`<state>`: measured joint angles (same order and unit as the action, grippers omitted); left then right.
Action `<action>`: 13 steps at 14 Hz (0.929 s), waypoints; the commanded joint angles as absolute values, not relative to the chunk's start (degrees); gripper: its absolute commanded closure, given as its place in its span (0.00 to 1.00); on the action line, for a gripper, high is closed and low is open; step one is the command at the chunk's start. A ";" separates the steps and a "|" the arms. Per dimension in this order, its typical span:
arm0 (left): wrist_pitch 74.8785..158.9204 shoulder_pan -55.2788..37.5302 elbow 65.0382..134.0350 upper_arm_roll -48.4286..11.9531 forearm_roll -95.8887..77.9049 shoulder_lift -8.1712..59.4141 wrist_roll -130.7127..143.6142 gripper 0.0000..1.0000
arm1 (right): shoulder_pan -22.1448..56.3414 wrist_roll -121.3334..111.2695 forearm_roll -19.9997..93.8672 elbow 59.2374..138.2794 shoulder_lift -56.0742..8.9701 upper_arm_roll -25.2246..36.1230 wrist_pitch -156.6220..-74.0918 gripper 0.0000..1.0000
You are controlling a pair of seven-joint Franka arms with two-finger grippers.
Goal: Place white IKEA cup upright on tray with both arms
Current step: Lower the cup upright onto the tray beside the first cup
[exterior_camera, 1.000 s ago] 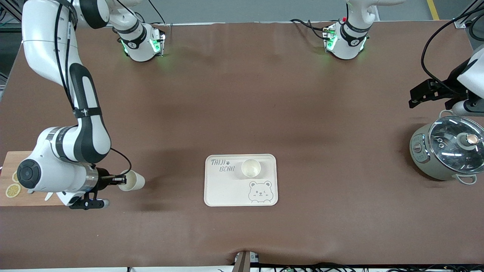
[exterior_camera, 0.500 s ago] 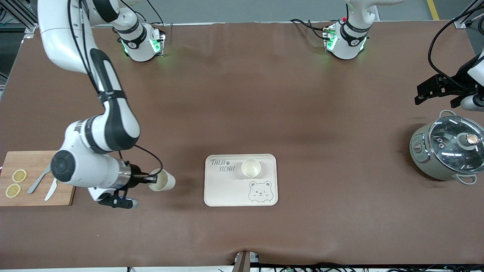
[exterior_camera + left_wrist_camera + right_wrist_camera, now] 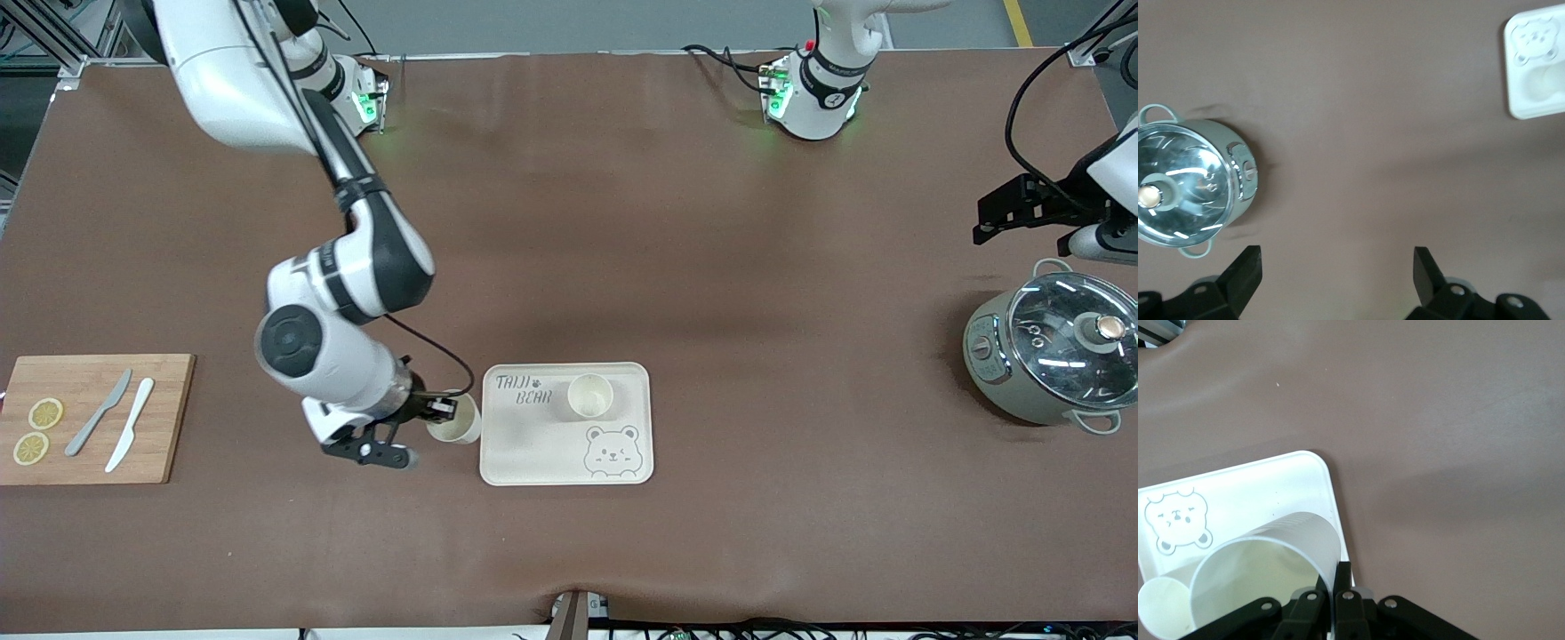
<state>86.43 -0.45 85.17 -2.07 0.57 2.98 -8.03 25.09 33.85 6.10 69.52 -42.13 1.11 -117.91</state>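
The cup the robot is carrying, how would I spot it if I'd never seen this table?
Find the flat cream rectangular tray with the bear face in the middle of the brown table. Just off its edge toward the right arm's end, the right gripper pinches the rim of a white plastic cup. The other white cup stands free on the tray.

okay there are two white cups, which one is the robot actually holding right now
The cup at the tray's edge toward the right arm's end: the right tool is shut on its rim. The other cup stands upright on the tray, untouched.
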 commanded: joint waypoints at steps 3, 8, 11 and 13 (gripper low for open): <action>85.87 -0.53 86.22 -2.55 3.42 2.90 -9.05 0.00 | 27.86 38.76 3.60 69.61 -44.73 1.41 -122.43 1.00; 85.96 -0.70 86.22 -3.16 4.22 2.99 -8.09 0.00 | 28.39 38.67 3.87 69.61 -47.54 1.32 -124.36 1.00; 86.13 -0.62 86.13 -3.16 4.22 3.25 -8.00 0.00 | 30.05 38.85 4.22 69.61 -50.09 1.32 -127.52 1.00; 86.22 -0.44 86.13 -3.16 4.22 3.25 -7.91 0.00 | 30.41 38.94 4.31 69.61 -50.97 1.23 -128.58 1.00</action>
